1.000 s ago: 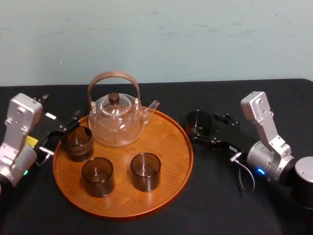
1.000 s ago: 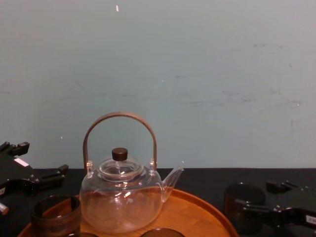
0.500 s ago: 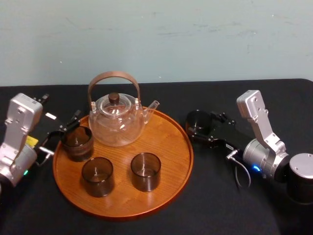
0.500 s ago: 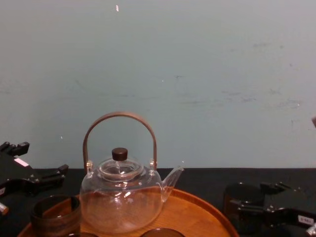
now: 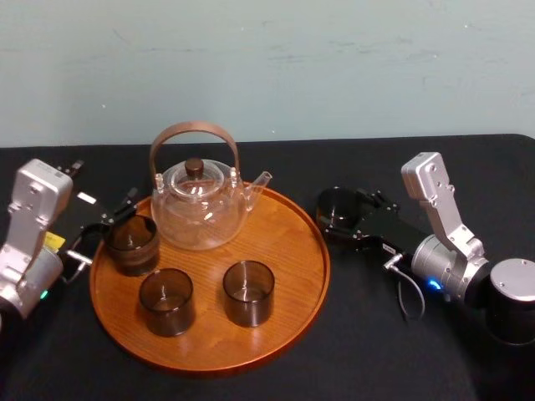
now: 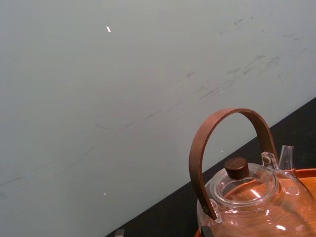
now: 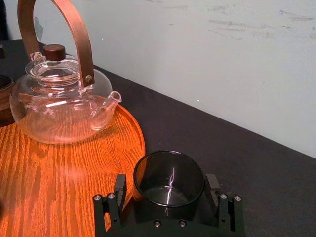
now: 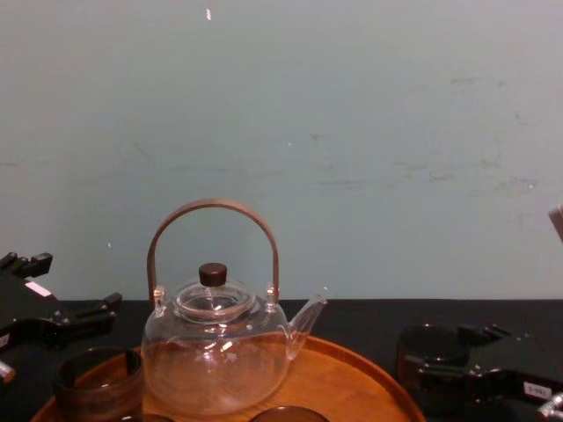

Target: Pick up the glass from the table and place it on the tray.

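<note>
The glass [image 5: 336, 206], a short round cup of dark smoky glass, stands upright on the black table [image 5: 251, 380]. It is just to the right of the tray, close to its rim but not on it.

Two black fingers [image 7: 120, 187] stand one on each side of the glass, spread wide open, so they are not grasping it. They belong to the right gripper [image 7: 166, 190], which lies low over the table and points left toward the tray. Behind it the silver right arm bends away to the right edge of the table.

The tray [image 5: 292, 276] is a big round orange-brown wooden one with a low rim. At its far side sits a clear glass teapot [image 5: 199, 209] with a brown hoop handle and a dark knob on its lid. Its spout points right, toward the glass. Three more dark cups stand on the tray: one at the left [image 5: 131, 242] and two near the front [image 5: 165, 301] [image 5: 248, 292].

The left gripper [image 5: 113, 219] waits at the left rim of the tray, right beside the left cup, with its fingers spread apart and nothing in them.

A pale blue-green wall [image 5: 334, 67] stands behind the table.
</note>
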You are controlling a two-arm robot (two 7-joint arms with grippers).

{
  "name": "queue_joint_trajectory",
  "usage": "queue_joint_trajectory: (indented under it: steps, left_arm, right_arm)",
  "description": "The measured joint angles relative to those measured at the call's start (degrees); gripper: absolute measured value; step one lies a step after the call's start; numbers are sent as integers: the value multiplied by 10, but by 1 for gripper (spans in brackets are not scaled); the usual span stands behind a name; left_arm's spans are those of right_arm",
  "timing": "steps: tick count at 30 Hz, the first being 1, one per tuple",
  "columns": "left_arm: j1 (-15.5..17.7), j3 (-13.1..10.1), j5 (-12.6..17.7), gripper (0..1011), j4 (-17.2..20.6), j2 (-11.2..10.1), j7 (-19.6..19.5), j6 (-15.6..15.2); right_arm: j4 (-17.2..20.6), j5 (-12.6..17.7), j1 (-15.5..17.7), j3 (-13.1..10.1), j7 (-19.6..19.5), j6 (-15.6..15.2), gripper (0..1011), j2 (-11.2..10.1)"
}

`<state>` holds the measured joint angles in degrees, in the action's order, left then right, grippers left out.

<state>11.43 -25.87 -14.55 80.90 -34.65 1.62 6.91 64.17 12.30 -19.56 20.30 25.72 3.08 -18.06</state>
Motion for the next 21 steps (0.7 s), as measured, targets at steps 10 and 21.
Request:
queue_joint_trajectory:
  steps: [10, 21]
  left_arm:
    - [0, 0, 0, 1001, 0, 0, 0, 0]
    - [0, 0, 0, 1002, 0, 0, 0, 0]
  right_arm:
    - [-16, 0, -9, 3, 3, 11, 1002, 5]
    - [-21, -2, -11, 4, 1, 12, 1002, 6]
